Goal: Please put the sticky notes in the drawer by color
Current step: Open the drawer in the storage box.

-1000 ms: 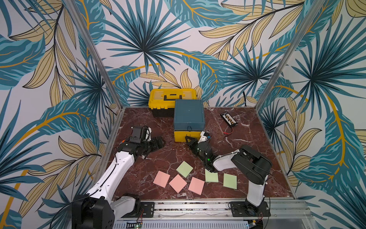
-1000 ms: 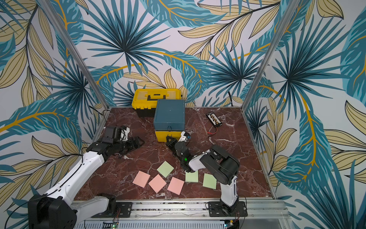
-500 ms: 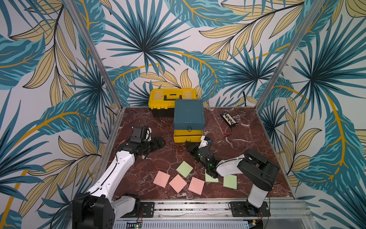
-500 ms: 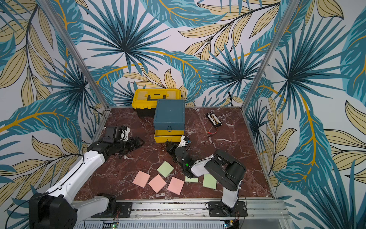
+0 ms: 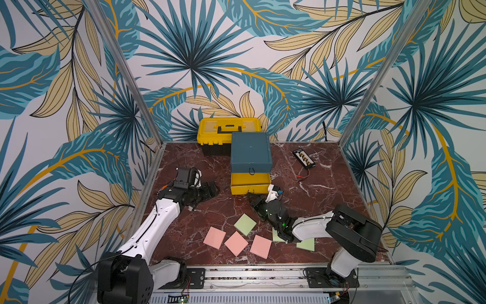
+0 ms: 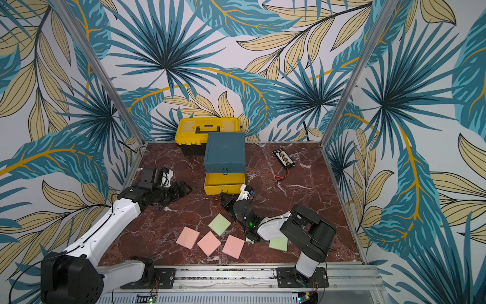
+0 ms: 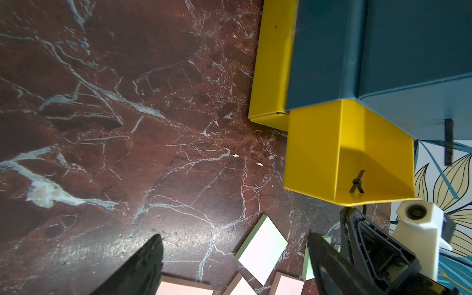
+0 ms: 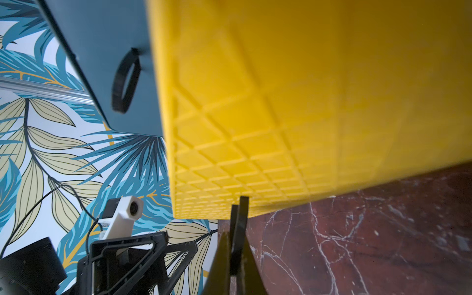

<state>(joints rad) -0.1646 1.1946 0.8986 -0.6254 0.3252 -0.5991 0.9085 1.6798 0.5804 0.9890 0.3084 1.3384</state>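
Two black fingers of the right gripper [image 8: 236, 237] pinch the black loop pull [image 8: 242, 207] of the yellow, grid-ribbed plastic drawer [image 5: 240, 188]. The left gripper [image 5: 211, 189] stands wide open, empty. Flat square pink and green sticky notes [image 5: 236, 243] lie on the veined marble table [image 5: 315, 200]. A second ago this drawer was inside the teal cabinet [image 5: 251, 150]; now it sticks out.

Yellow drawer [image 5: 250, 180] open; sticky notes [image 5: 236, 243] (pink, green) scattered nearby.
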